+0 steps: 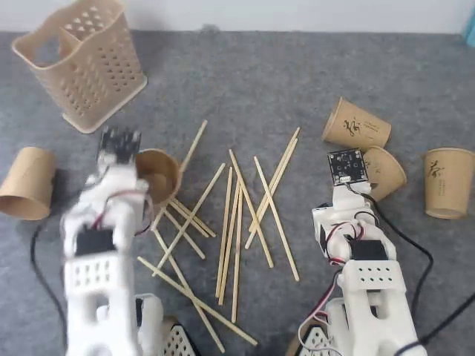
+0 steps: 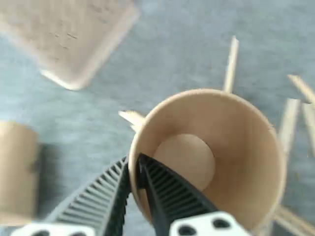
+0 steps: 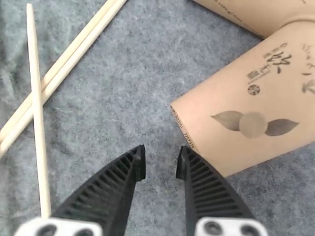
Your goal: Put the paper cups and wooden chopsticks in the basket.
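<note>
Left claw: the left claw (image 2: pixel 135 164) is pinched on the rim of the held cup (image 2: pixel 211 162), with one finger inside the mouth and the other outside the wall.
Held cup: in the high view it (image 1: pixel 159 176) sits at the claw's tip, on the side toward the other arm, with its mouth turned up to the wrist camera. Whether it is off the mat cannot be told.
Basket: the basket (image 1: pixel 82 63) stands ahead of the left claw, well apart, with bare grey mat (image 1: pixel 245 81) between them. It has two compartments.
Side cup: the side cup (image 1: pixel 28 183) lies on its side beside the left claw, away from the other arm.
Chopsticks: the scattered chopsticks (image 1: pixel 237 222) lie between the two arms. Several lie under or just beside the held cup.
Right claw: the right claw (image 3: pixel 161 160) has its fingers a little apart with nothing between them, over the mat.
Near cup: the near cup (image 3: pixel 256 118) lies on its side with its base just beside one finger. Whether they touch cannot be told.
Far cup: the far cup (image 3: pixel 256 14) lies just ahead of the near cup.
Outer cup: the outer cup (image 1: pixel 448 182) sits farther out to the side.
Crossed sticks: the single stick (image 3: pixel 37 108) lies across the stick pair (image 3: pixel 74 54), on the claw's side away from the near cup.
</note>
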`<state>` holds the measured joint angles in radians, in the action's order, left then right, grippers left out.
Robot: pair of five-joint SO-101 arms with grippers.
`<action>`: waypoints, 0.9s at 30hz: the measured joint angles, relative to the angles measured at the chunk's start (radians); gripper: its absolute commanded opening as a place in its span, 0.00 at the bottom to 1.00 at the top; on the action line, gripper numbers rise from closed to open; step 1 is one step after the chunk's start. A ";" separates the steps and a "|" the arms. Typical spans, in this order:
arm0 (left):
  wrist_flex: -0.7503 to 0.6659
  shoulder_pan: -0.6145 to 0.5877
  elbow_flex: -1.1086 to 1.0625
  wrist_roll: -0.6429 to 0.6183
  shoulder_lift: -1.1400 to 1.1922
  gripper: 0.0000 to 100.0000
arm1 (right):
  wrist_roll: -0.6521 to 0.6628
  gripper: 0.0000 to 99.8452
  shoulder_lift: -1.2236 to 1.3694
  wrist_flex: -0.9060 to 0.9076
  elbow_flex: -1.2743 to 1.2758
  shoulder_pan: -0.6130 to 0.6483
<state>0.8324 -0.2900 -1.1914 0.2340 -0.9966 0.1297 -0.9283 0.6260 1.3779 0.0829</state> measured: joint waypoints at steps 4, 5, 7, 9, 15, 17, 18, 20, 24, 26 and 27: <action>-0.040 -0.098 -0.213 0.061 -0.275 0.02 | 0.000 0.12 0.000 0.000 0.000 0.000; -0.032 -0.121 -0.241 0.066 -0.334 0.03 | 0.000 0.12 0.000 0.000 0.000 0.000; 0.017 -0.157 -0.272 0.069 -0.448 0.08 | 0.000 0.12 0.000 0.000 0.000 0.000; 0.092 -0.172 -0.272 0.075 -0.540 0.14 | 0.000 0.12 0.000 0.000 0.000 0.000; 0.347 -0.178 -0.272 0.078 -0.753 0.25 | 0.000 0.12 0.000 0.000 0.000 0.000; 0.402 -0.183 -0.269 0.078 -0.795 0.25 | 0.000 0.12 0.000 0.000 0.000 0.000; 0.430 -0.183 -0.259 0.078 -0.798 0.25 | 0.000 0.12 0.000 0.000 0.000 0.000; 0.474 -0.181 -0.212 0.078 -0.798 0.25 | 0.000 0.12 0.000 0.000 0.000 0.000; 0.497 -0.181 -0.089 0.078 -0.750 0.25 | 0.000 0.12 0.000 0.000 0.003 0.000; 0.497 -0.181 -0.018 0.078 -0.683 0.25 | 0.000 0.12 0.000 0.000 0.003 0.000; 0.497 -0.181 0.023 0.078 -0.641 0.25 | 0.000 0.12 0.000 0.000 0.003 0.000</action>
<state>1.3295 -0.4710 -1.1684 0.3122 -1.6379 0.1297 -0.9283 0.6260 1.3809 0.0829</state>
